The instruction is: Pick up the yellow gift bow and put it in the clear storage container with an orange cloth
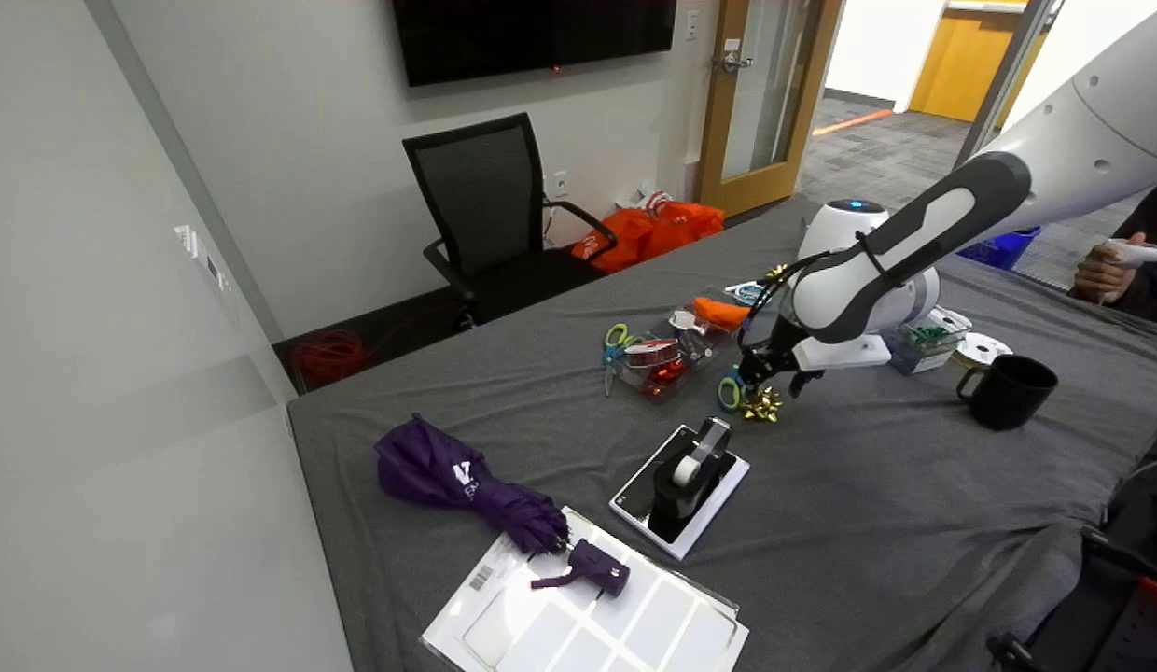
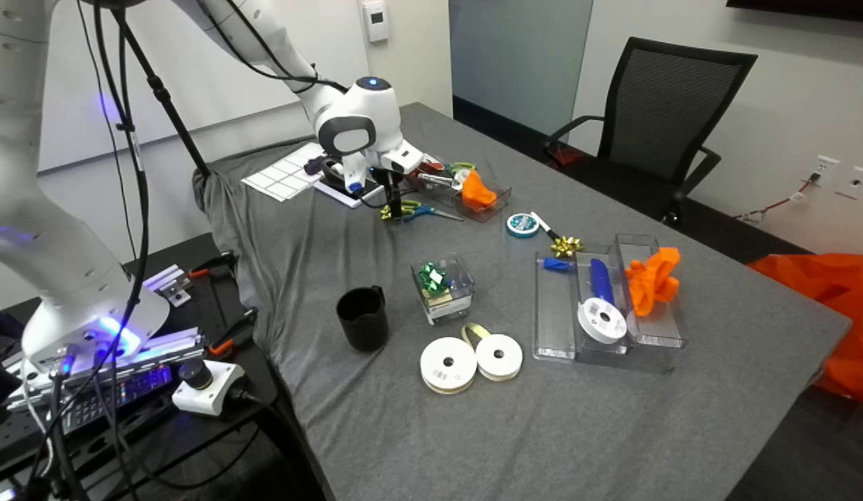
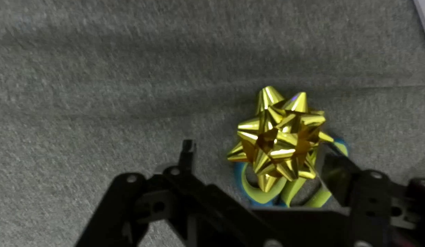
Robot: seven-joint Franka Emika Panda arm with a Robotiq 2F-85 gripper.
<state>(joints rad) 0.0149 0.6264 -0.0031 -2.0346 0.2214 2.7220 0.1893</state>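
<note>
The yellow gift bow point(image 3: 281, 137) is shiny gold. It lies over the blue-green scissors' handles point(image 3: 262, 195) on the grey cloth; it also shows in both exterior views point(image 1: 761, 405) point(image 2: 385, 213). My gripper point(image 3: 259, 148) is open and empty, its fingers on either side of the bow, the right one closer; it is low over the table in both exterior views point(image 1: 773, 381) point(image 2: 394, 202). A clear container point(image 2: 500, 211) with an orange cloth point(image 2: 477, 191) stands beside the gripper. Clear bins point(image 2: 553, 313) farther off also hold an orange cloth point(image 2: 653, 282).
A tape dispenser point(image 1: 695, 471) stands on a flat black-and-white box near the bow. A second gold bow point(image 2: 566, 245), a black mug point(image 2: 362, 320), a clear box with a green bow point(image 2: 442, 292) and ribbon spools point(image 2: 448, 365) are on the table. A purple umbrella point(image 1: 466, 485) lies farther off.
</note>
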